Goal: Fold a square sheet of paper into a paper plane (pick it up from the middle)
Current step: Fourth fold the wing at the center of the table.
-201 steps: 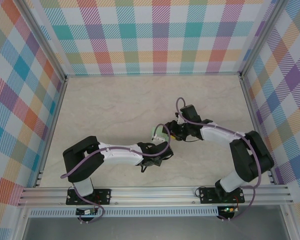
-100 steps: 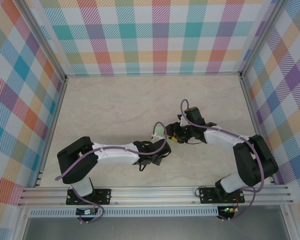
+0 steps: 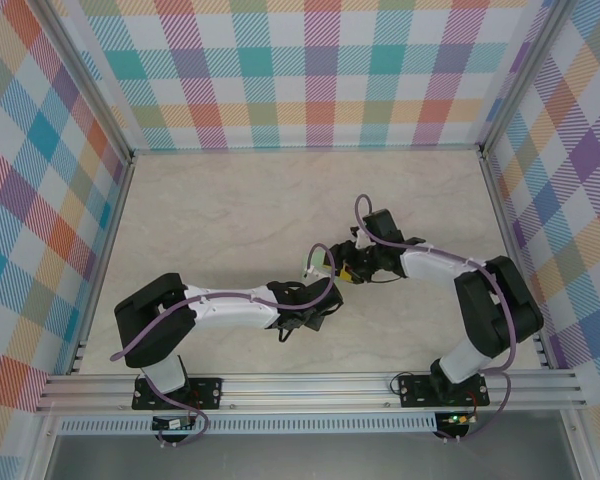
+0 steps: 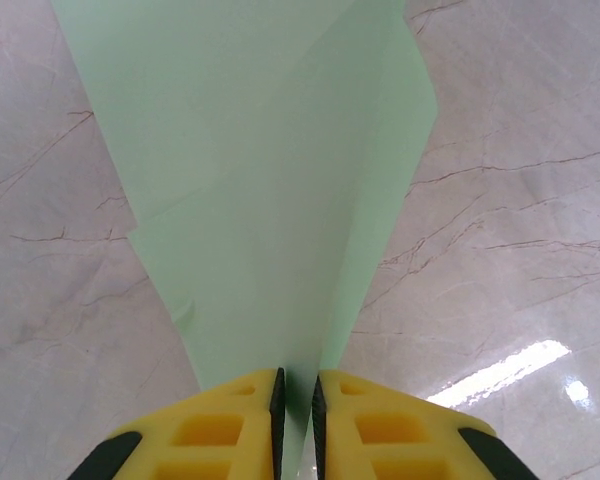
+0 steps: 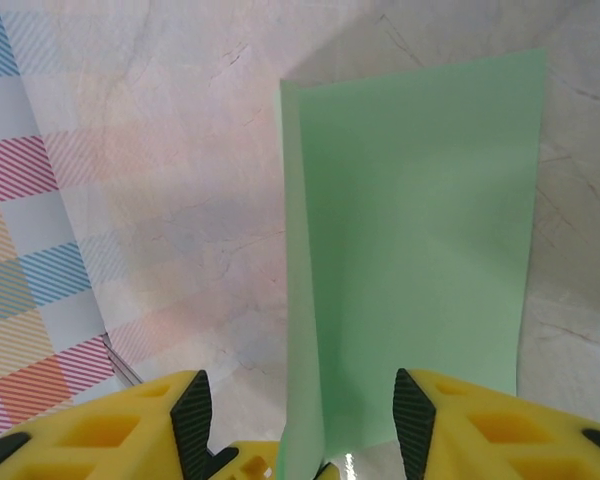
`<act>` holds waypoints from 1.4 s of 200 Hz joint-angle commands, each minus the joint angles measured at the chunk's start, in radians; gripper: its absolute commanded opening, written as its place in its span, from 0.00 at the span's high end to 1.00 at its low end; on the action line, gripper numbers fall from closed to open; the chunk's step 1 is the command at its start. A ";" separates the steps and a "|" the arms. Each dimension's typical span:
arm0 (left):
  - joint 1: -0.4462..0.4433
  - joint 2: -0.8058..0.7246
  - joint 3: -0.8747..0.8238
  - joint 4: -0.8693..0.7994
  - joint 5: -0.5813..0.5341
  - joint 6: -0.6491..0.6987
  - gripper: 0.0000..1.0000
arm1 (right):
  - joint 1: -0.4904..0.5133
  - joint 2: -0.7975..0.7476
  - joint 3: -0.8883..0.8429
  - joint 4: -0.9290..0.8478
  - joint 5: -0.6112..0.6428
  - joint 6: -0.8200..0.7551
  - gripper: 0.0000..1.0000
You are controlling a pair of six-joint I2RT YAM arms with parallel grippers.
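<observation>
Two layers at least show in the pale mint-green sheet of thin paper [image 4: 270, 200], already folded into a long tapered strip and held off the pale marbled bench [image 3: 230, 210] near its middle, between the two hands; seen from the left wrist, its long axis runs straight away from the left hand [image 4: 295, 400], narrow end at the fingers and wider end far from them, so it points back toward that hand; from above it is a small green sliver, too small to read its tilt; the left hand is pressed nearly together, pinching the sheet's narrow end in a thin slot; the right hand [image 5: 302, 412] is spread wide, its yellow fingers [image 5: 110, 430] standing either side of the sheet's lower edge without touching it, as far as can be told; the chief risk, I judge, is that one small pinch carries the whole sheet; should it loosen before the right hand closes, the paper would slip out or swing down to the bench; the layers could also slide apart and spoil the crease; a right hand closing off-line might crumple the thin paper.
</observation>
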 commanded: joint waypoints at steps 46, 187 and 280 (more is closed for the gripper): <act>0.010 -0.005 0.004 -0.027 -0.013 0.012 0.83 | 0.002 0.001 0.042 -0.027 -0.053 0.021 0.45; 0.008 -0.053 -0.058 -0.009 -0.013 -0.012 0.67 | 0.032 0.116 0.097 -0.068 -0.044 0.014 0.73; 0.008 -0.008 -0.023 -0.009 -0.020 0.004 0.74 | 0.033 0.122 0.107 -0.084 -0.044 0.007 0.72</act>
